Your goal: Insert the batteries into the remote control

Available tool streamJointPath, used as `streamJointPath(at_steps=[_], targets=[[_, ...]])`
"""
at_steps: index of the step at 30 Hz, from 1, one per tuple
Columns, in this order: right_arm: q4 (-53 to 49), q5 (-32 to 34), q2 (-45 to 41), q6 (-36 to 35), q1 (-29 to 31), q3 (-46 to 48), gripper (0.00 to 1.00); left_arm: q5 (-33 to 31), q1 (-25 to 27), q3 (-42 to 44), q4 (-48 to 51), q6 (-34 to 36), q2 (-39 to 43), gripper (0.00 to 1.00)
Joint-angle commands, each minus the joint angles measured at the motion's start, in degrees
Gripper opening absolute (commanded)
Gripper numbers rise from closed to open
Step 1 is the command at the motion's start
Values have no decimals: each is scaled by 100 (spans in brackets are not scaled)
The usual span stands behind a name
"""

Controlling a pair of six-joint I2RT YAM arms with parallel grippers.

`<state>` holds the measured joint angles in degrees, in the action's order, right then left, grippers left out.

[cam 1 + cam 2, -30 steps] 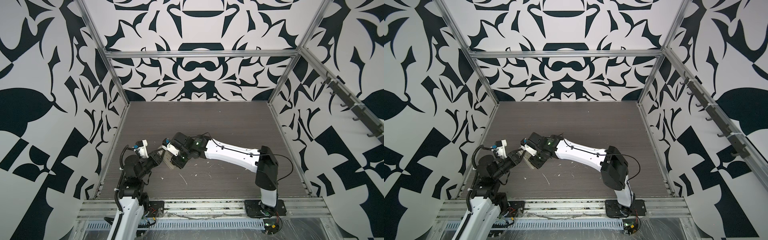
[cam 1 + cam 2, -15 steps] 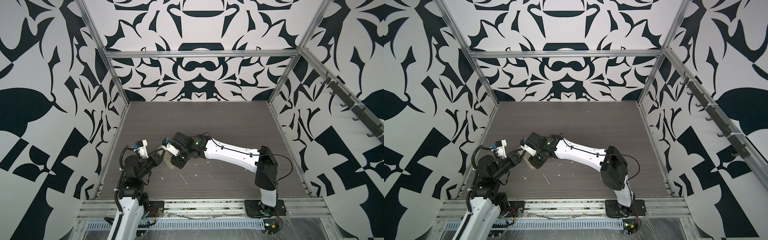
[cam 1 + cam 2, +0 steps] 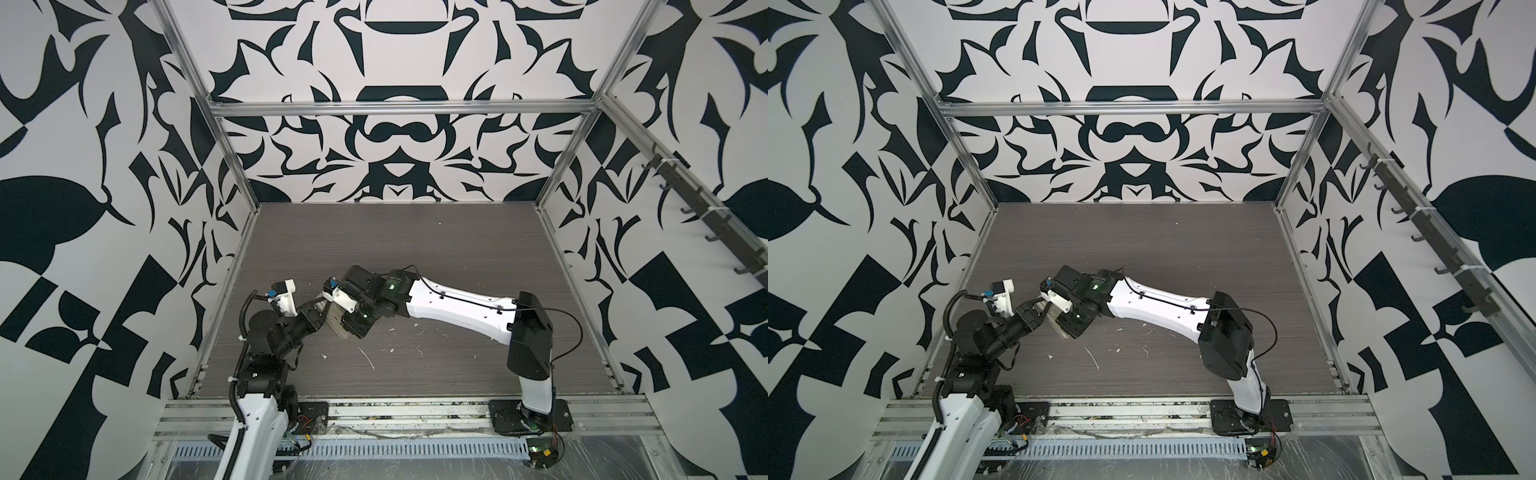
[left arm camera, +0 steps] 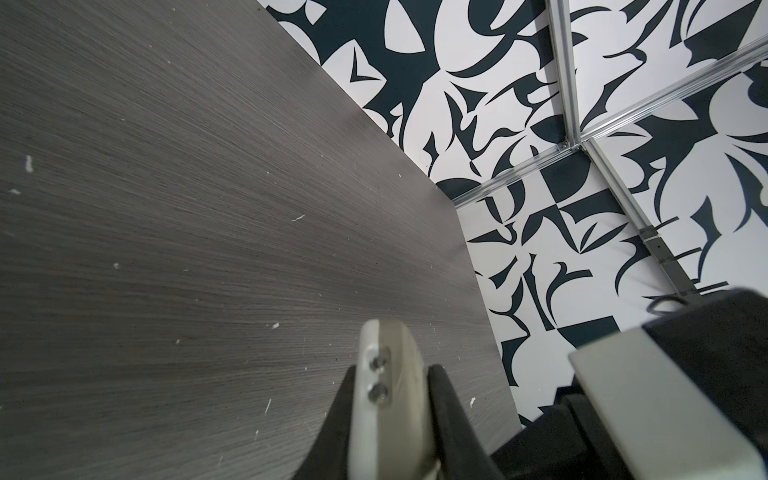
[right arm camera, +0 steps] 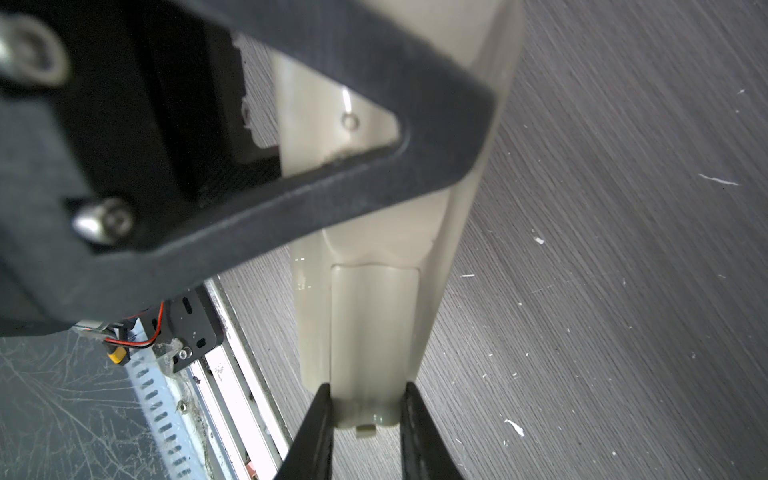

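The remote control (image 3: 336, 322) (image 3: 1056, 321) hangs well above the table at the front left, held between both arms. My left gripper (image 4: 390, 386) is shut on one end of the remote control (image 4: 395, 353), with a dark finger on each face. In the right wrist view the remote control (image 5: 419, 232) shows its plain back, and a translucent battery cover (image 5: 374, 324) lies on it. My right gripper (image 5: 365, 399) is shut on that cover's end, where a small tab sticks out. A left finger (image 5: 332, 187) crosses the remote farther along. The batteries are hidden.
White scraps (image 3: 368, 358) litter the grey wood-grain table (image 3: 415, 249) in front of the arms. An aluminium rail (image 3: 395, 411) runs along the front edge. Patterned walls close in the other three sides, the left one near my left arm.
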<state>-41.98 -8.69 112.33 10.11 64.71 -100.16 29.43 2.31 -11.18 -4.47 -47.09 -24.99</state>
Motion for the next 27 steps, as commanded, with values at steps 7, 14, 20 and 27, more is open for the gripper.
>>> streamJointPath(at_steps=[7,14,20,27], targets=[[161,78,-80,53,25,-167,8,245,3,-112,-239,-11,38,0],[189,108,-98,57,17,-162,11,247,3,-95,-264,-37,56,0],[214,112,-98,61,24,-196,16,267,-2,-100,-291,-45,56,0],[209,116,-112,62,25,-202,21,267,3,-75,-309,-63,74,0]])
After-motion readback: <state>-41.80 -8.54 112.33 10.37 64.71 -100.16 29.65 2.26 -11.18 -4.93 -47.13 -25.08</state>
